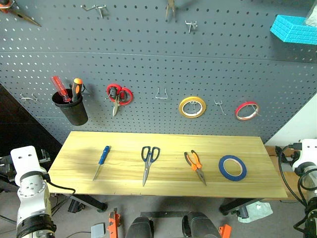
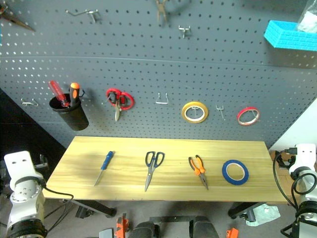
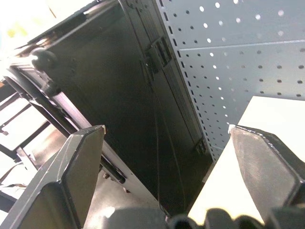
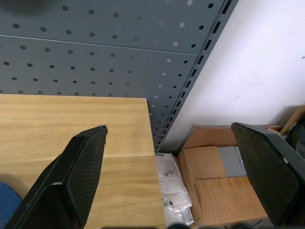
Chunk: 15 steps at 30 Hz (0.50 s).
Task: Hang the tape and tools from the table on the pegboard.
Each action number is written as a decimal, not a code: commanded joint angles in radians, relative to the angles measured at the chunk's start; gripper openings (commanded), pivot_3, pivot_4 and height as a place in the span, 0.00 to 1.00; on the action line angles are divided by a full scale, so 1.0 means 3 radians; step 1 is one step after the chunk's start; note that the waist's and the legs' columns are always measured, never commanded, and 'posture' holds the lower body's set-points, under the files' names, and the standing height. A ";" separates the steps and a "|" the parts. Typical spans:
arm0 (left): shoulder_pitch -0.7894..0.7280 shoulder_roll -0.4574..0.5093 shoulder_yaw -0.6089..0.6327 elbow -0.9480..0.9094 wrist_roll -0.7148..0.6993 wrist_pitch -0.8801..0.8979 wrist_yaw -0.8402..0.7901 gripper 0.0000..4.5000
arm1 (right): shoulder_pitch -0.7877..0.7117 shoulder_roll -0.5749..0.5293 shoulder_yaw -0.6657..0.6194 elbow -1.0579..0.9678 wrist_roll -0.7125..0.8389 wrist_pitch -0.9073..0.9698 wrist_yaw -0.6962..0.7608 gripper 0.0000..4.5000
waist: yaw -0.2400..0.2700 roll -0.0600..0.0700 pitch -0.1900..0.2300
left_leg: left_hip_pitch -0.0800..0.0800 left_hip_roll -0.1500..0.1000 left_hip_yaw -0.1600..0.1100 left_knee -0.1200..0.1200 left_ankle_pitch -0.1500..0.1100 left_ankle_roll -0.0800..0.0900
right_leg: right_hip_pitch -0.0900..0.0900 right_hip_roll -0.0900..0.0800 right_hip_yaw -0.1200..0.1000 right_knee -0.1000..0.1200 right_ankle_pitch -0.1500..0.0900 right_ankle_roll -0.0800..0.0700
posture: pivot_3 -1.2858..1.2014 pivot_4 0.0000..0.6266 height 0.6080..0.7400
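Observation:
Four things lie in a row on the light wooden table (image 1: 168, 140): a blue-handled screwdriver (image 1: 102, 161), dark-handled scissors (image 1: 148, 161), orange-and-black pliers (image 1: 195, 166) and the flat blue tape ring (image 1: 233, 167). Behind the table rises the dark grey pegboard (image 1: 148, 64). My left gripper (image 3: 164, 131) is open and empty off the table's left end, facing the pegboard's edge. At the table's right end my right gripper (image 4: 169, 128) is also open and empty, over the table corner (image 4: 119, 138).
On the pegboard hang a black cup (image 1: 72, 110) with red and orange screwdrivers, red scissors (image 1: 119, 95), a yellow roll (image 1: 192, 107), a red roll (image 1: 246, 110) and bare hooks (image 1: 161, 94). A blue bin (image 1: 294, 29) sits top right. Cardboard boxes (image 4: 224, 176) lie below the right end.

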 commanded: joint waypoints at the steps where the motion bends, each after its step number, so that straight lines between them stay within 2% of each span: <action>1: 0.0041 0.0058 -0.0007 -0.0044 0.0055 -0.0168 0.0006 0.99 | 0.0001 -0.0062 -0.0090 -0.0050 0.0060 -0.0032 -0.0016 1.00 | 0.0000 0.0000 0.0000 | 0.0000 0.0000 0.0000 0.0000 0.0000 0.0000 | 0.0000 0.0000 0.0000 0.0000 0.0000 0.0000 | 0.49 0.14 1.00; 10: 0.0120 0.0081 0.0009 -0.0025 0.0054 -0.0035 0.0083 0.99 | 0.0201 -0.0073 0.0052 -0.0213 -0.0044 -0.0068 0.0137 1.00 | 0.0003 0.0000 0.0000 | -0.0001 0.0001 -0.0001 0.0000 0.0000 0.0000 | 0.0000 0.0000 0.0001 -0.0001 0.0000 0.0000 | 0.49 0.15 1.00; 13: 0.0187 -0.0014 -0.0054 -0.0247 -0.0067 0.0062 -0.0136 0.99 | 0.0365 -0.0066 0.0187 -0.0470 -0.0111 0.0007 0.0283 1.00 | 0.0003 0.0001 0.0001 | -0.0001 0.0001 -0.0002 -0.0001 0.0000 0.0000 | -0.0002 -0.0001 0.0001 -0.0001 -0.0001 0.0000 | 0.49 0.16 1.00; 15: 0.0285 -0.0049 -0.0206 -0.0524 -0.0137 0.0127 -0.0477 0.99 | 0.0543 -0.0053 0.0314 -0.0829 -0.0119 0.0101 0.0463 1.00 | 0.0003 0.0003 0.0002 | -0.0001 0.0002 -0.0002 -0.0001 0.0000 0.0000 | -0.0002 -0.0001 0.0001 0.0000 -0.0001 -0.0002 | 0.49 0.17 1.00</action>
